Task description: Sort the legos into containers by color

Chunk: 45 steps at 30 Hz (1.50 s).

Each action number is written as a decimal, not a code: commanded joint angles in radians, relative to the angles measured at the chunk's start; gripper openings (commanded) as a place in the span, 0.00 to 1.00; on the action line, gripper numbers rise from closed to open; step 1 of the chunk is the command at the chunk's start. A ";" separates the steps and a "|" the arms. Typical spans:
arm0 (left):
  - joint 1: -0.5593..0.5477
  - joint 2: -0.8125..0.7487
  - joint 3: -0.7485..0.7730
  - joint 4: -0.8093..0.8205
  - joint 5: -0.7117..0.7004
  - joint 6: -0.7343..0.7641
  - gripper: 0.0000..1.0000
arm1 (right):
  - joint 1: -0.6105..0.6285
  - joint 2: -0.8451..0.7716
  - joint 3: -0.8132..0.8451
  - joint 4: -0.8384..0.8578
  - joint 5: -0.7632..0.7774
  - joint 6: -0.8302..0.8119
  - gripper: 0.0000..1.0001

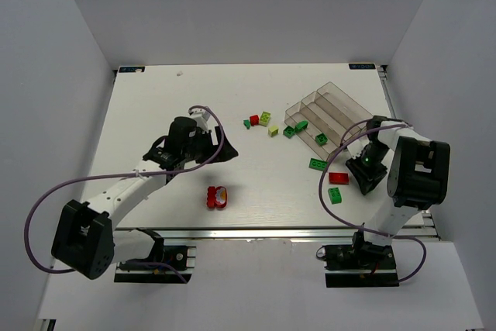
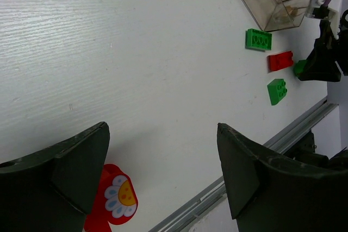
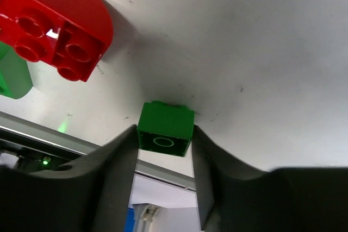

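Grey walls close in three sides of the white table [image 1: 155,106], and my work sits near its right-hand front corner. My right claw [image 3: 165,140] has its jaws pressed against both flanks of a small green brick [image 3: 166,123]. The brick looks to be resting on the table, not lifted. I take it across its plain sides, I judge, because the flat faces give the pads a square seat and keep the studs clear.

In the top view a red brick [image 1: 338,177] lies just beside the claw at 9 o'clock, and a flat green brick [image 1: 334,195] lies near at 8 o'clock. Sliding sideways would knock them, so straight up is the clean way out. The table's front rail [image 1: 294,232] is near at 6 o'clock and its right edge is near at 3 o'clock, leaving little room there.

The clear tray [image 1: 341,98] stands near at 11 o'clock with two green pieces [image 1: 321,139] already inside. Its thin walls call for an approach from above.

My left claw [image 2: 163,150] hovers wide open and empty. A red flower brick [image 2: 117,202] lies just beside one finger, with broad bare table beyond.
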 commanded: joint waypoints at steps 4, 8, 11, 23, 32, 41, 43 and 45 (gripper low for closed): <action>0.022 0.017 0.051 -0.009 0.043 0.044 0.89 | 0.010 -0.015 0.033 -0.055 -0.018 -0.015 0.28; 0.023 0.027 0.056 -0.012 0.041 0.062 0.89 | 0.009 -0.021 0.123 -0.149 -0.059 -0.044 0.13; 0.023 0.027 0.059 -0.029 0.032 0.090 0.89 | 0.009 -0.015 0.286 -0.223 -0.115 -0.092 0.08; 0.023 0.018 0.072 -0.100 -0.014 0.184 0.89 | 0.203 0.204 0.821 -0.313 -0.201 -0.100 0.05; 0.023 0.018 0.069 -0.103 -0.022 0.202 0.89 | 0.314 0.379 0.995 -0.323 -0.135 -0.045 0.11; 0.025 0.027 0.083 -0.117 -0.020 0.210 0.89 | 0.341 0.352 0.898 -0.275 -0.128 -0.023 0.17; 0.025 0.030 0.082 -0.112 -0.022 0.208 0.89 | 0.346 0.335 0.868 -0.258 -0.145 -0.029 0.19; 0.025 0.034 0.080 -0.110 -0.019 0.205 0.89 | 0.351 0.314 0.828 -0.255 -0.161 -0.032 0.21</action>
